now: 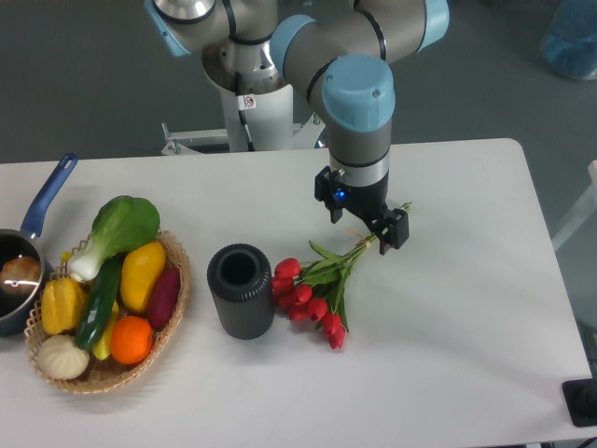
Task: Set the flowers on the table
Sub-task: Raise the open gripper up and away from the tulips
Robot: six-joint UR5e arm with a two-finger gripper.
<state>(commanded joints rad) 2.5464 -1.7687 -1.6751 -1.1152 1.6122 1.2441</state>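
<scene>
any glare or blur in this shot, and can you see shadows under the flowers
Fixed camera: even, soft lighting; no strong glare on the white table. The flowers and dark cylinder look sharp, with only faint shadows beneath. The pincer looks sharp too; the floor behind is dim.

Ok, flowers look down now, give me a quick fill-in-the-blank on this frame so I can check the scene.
1. The flowers lie flat on the ___.
2. The red blooms touch the dark ___.
3. The gripper is above the stem ends, with its jaws ___.
4. The vegetables sit in a woven ___ at the left.

Missing words: table; vase; open; basket
</scene>
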